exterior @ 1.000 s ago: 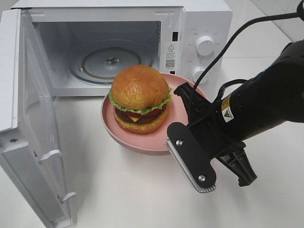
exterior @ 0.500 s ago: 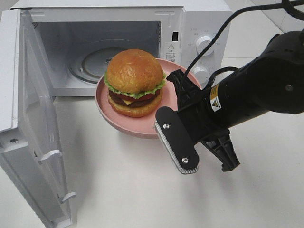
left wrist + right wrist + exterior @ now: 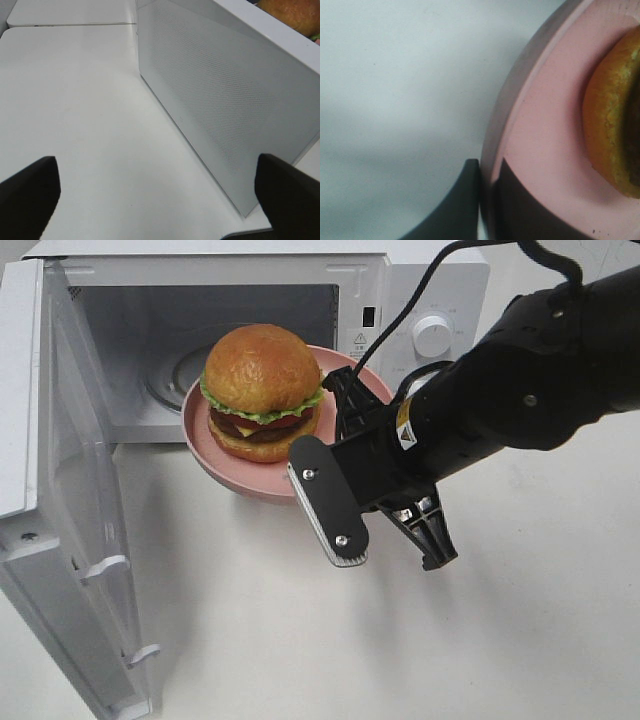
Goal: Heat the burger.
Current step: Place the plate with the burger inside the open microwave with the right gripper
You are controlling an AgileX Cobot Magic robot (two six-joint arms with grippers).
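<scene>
The burger point(image 3: 262, 390), with its glossy brown bun, lettuce and dark patty, rides on a pink plate point(image 3: 212, 462) held in the air just in front of the microwave's open mouth. My right gripper point(image 3: 345, 410) is shut on the plate's right rim. The right wrist view shows that rim pinched at the right gripper point(image 3: 487, 200), the pink plate point(image 3: 545, 140) and the bun's edge point(image 3: 612, 125). My left gripper point(image 3: 157, 200) is open and holds nothing. It faces the outer side of the microwave door point(image 3: 225, 100), with a bit of bun point(image 3: 295, 12) beyond.
The white microwave point(image 3: 430, 300) stands at the back with its door point(image 3: 70, 490) swung wide open on the left. Its glass turntable point(image 3: 185, 375) shows behind the plate. Two knobs point(image 3: 432, 335) sit on its right panel. White tabletop point(image 3: 250, 640) lies in front.
My right gripper has carried the plate and burger left and back, toward the microwave's opening. The left gripper's state has not changed.
</scene>
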